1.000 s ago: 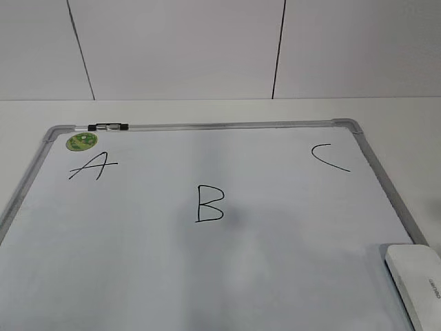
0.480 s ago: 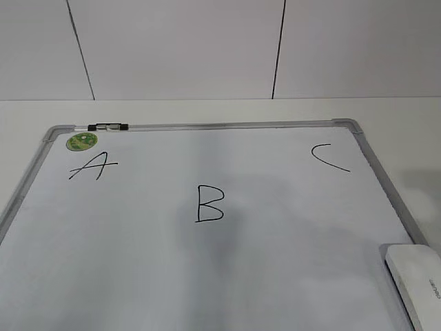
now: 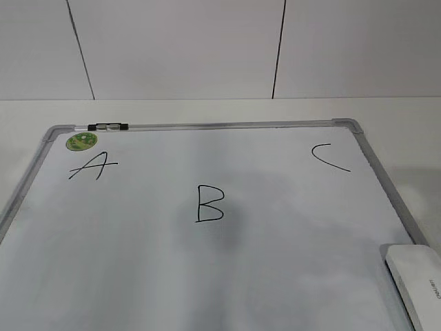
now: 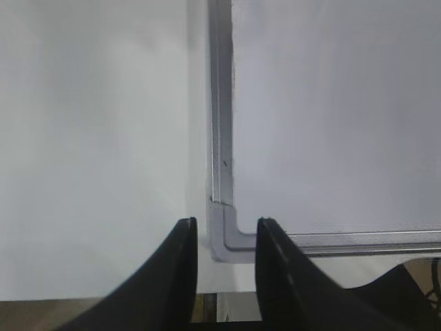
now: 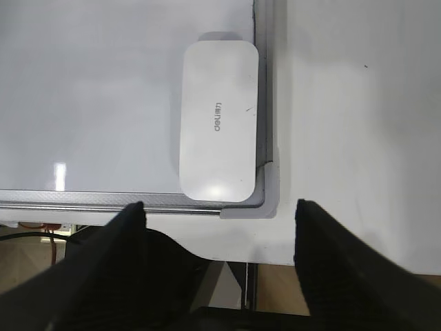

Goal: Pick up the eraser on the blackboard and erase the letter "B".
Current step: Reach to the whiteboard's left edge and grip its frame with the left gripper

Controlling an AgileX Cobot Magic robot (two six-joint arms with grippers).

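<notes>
The blackboard (image 3: pixel 275 227) is a white board with a silver-grey frame, lying flat on the table. The letter "B" (image 3: pixel 209 203) is drawn in black at its middle. The white eraser (image 3: pixel 417 281) lies on the board's near right corner; it also shows in the right wrist view (image 5: pixel 218 121), flat and just ahead of my right gripper (image 5: pixel 219 207). That gripper is wide open and empty, above the board's near edge. My left gripper (image 4: pixel 224 224) is open and empty over the board's near left corner piece (image 4: pixel 224 234). Neither gripper shows in the exterior view.
A slanted "A" (image 3: pixel 92 166) and a green sticker (image 3: pixel 81 141) are at the board's far left, a "C" (image 3: pixel 329 156) at the far right. A small black-and-clear clip (image 3: pixel 109 127) sits on the far frame. White table (image 5: pixel 344 103) lies right of the board.
The eraser sits in the same place in the exterior view as one second ago. The shadow on the board near the B has shifted a little.
</notes>
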